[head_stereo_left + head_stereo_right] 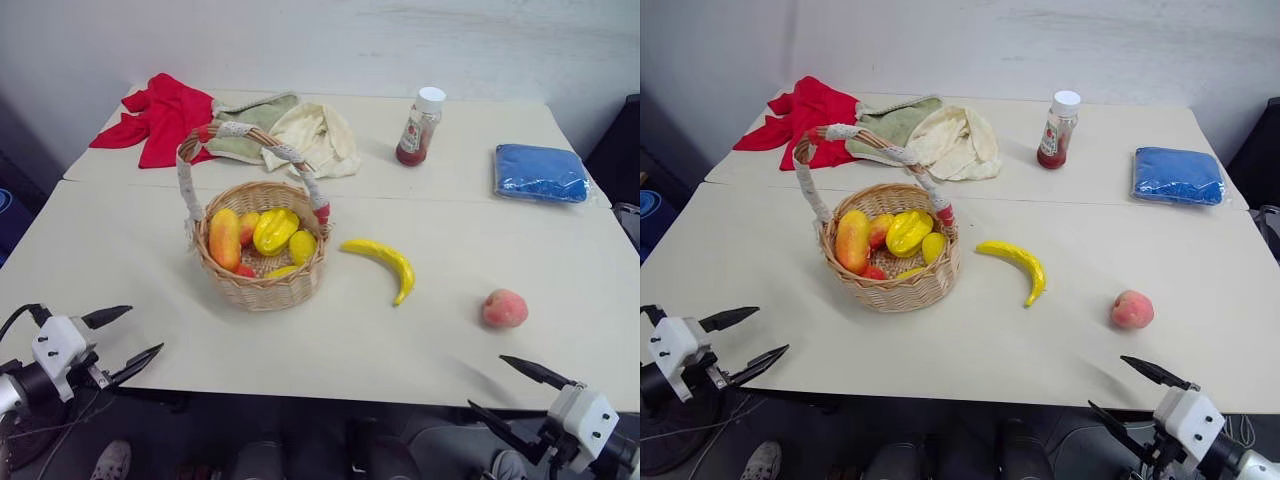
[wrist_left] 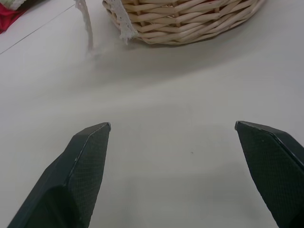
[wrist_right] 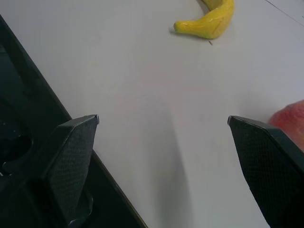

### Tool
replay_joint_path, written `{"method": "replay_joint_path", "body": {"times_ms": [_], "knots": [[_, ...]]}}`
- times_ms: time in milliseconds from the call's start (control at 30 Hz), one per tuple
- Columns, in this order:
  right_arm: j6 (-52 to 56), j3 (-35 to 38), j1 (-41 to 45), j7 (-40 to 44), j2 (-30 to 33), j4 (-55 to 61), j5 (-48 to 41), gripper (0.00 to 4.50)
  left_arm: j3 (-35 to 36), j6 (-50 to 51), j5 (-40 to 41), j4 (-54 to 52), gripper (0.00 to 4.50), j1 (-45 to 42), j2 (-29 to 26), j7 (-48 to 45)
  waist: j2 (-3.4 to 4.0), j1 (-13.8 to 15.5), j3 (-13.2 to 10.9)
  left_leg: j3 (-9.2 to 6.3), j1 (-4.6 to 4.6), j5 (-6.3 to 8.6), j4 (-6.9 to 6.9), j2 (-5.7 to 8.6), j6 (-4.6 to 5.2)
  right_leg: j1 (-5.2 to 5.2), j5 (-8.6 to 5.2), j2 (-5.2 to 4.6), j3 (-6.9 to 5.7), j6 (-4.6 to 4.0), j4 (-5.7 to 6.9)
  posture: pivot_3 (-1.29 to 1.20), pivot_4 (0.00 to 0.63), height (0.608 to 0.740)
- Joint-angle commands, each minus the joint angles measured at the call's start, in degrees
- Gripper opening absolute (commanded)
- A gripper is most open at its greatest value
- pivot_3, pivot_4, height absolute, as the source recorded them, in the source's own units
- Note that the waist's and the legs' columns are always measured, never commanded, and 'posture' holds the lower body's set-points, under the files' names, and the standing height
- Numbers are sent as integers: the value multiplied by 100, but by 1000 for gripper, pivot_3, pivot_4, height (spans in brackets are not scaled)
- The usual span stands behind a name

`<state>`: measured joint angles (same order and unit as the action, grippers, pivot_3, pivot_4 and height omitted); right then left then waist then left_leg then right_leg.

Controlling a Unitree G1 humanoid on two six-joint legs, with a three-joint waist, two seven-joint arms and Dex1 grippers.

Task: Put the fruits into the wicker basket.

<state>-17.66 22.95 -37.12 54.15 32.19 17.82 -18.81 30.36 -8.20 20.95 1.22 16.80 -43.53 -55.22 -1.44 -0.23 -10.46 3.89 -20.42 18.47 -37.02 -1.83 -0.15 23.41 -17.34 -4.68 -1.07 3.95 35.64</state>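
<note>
1 peach (image 3: 290,122) edge, cropped.

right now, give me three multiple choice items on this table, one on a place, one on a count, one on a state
1. Where does the banana lie?
A. in the basket
B. on the table between the basket and the peach
C. on the blue cloth

2. How many task fruits lie outside the basket?
A. none
B. two
C. four

3. How does the right claw stand?
A. open, holding nothing
B. shut on the peach
C. shut on the bottle

Answers:
1. B, since it rests on the bare table to the basket's right, with the peach further right.
2. B, since the banana and the peach both sit on the tabletop.
3. A, since its two fingers stand wide apart over the near table edge with nothing between them.
</note>
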Motion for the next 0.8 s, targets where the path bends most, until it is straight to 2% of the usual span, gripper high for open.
{"method": "replay_joint_path", "body": {"times_ms": [33,167,300,367,433,533,567,600,800], "knots": [[-104,-19,43,-127,-39,72,28,4492,10,36,75,16,4379,-68,-33,-13,0,-3,0,0,0,0,0,0,0,0,0,0,0,0,0,0,150,740],[-73,-106,79,-210,-79,110,-12,4492,-20,834,676,-212,4379,-36,-163,-438,0,-4,0,0,0,0,1,0,0,1,3,1,-1,5,0,0,150,740],[1055,-313,522,-765,-32,929,-574,4492,-15,1786,1335,-629,4379,-27,-425,-881,8,-32,-5,-2,0,0,-1,-2,-1,2,3,0,-2,5,4,0,150,740],[1987,-525,1077,-1133,183,1428,-869,4492,-73,2182,1654,-1128,4379,-52,-512,-970,6,-68,-4,-2,-1,-2,-9,-2,-4,1,1,-2,1,-1,11,0,150,740],[2849,-710,1702,-1534,373,1760,-1029,4492,-125,2551,1941,-1668,4379,-79,-575,-946,6,-121,-4,-3,-1,1,-14,0,-18,0,-33,-5,2,-71,15,0,150,740],[4435,-1082,2791,-2322,668,1930,-943,4492,-41,3271,2816,-2644,4379,-433,-443,-194,8,-130,-5,-7,-1,-15,-8,3,-6,4,-32,-6,0,-69,23,0,150,740],[4964,-1216,3146,-2601,700,1926,-935,4492,-32,3479,3120,-2893,4379,-557,-388,67,8,-124,-5,-12,-2,-15,-7,2,-11,8,-14,-4,-5,-36,26,0,150,740],[5433,-1308,3442,-2840,695,1918,-974,4492,-28,3631,3315,-3063,4379,-629,-360,220,7,-120,-5,-22,-8,-16,-7,1,-16,10,6,-2,-15,0,26,0,150,740],[7394,-2106,5527,-3654,135,811,-851,4492,-134,3934,3524,-3280,4379,-1200,-473,504,15,-172,-9,-16,-19,-25,-16,2,-27,22,9,16,-13,6,34,0,150,740]]}}
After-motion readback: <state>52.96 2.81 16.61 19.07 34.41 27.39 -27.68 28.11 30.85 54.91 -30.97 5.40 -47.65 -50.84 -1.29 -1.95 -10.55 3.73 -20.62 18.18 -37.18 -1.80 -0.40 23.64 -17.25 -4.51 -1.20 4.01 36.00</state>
